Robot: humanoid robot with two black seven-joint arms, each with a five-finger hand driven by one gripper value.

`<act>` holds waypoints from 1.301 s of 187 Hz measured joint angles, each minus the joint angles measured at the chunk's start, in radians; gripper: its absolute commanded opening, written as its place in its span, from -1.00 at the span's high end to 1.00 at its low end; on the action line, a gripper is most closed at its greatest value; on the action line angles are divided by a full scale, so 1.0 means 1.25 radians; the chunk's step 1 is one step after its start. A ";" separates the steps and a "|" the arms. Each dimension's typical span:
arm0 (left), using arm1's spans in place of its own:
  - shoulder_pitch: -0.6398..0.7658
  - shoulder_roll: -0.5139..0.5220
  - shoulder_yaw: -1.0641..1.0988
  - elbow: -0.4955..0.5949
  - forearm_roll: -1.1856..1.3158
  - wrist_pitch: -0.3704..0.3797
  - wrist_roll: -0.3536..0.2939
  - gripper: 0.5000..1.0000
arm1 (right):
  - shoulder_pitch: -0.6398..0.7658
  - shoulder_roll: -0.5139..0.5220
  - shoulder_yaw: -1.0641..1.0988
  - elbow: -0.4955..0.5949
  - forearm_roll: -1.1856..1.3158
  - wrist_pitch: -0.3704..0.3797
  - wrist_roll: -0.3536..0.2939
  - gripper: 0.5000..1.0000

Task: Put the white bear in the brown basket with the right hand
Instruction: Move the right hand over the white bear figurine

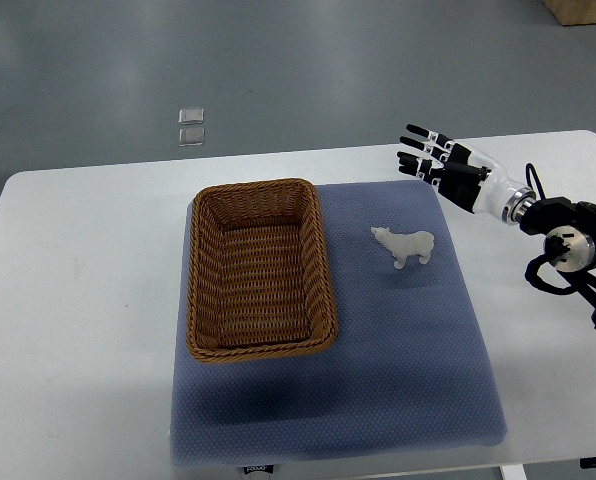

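One white bear (406,246) lies near — untouched by — right hand (440,160).

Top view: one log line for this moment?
right hand open, above mat's far right corner | bear on mat, untouched | basket empty

A single top view looks steeply down from the robot's side onto a white table (88,300), taking in nearly its whole surface. Grey floor (278,60) fills the frame's upper third beyond the table's far edge.
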 measured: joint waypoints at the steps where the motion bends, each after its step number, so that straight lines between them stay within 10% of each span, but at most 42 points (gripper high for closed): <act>1: 0.000 0.000 0.000 0.000 0.000 0.000 0.000 -1.00 | 0.000 0.000 0.000 0.000 -0.001 0.000 0.000 -0.71; 243: 0.002 0.000 -0.002 0.005 -0.002 0.001 0.000 -1.00 | 0.067 -0.097 -0.012 0.050 -0.838 0.158 0.109 -0.71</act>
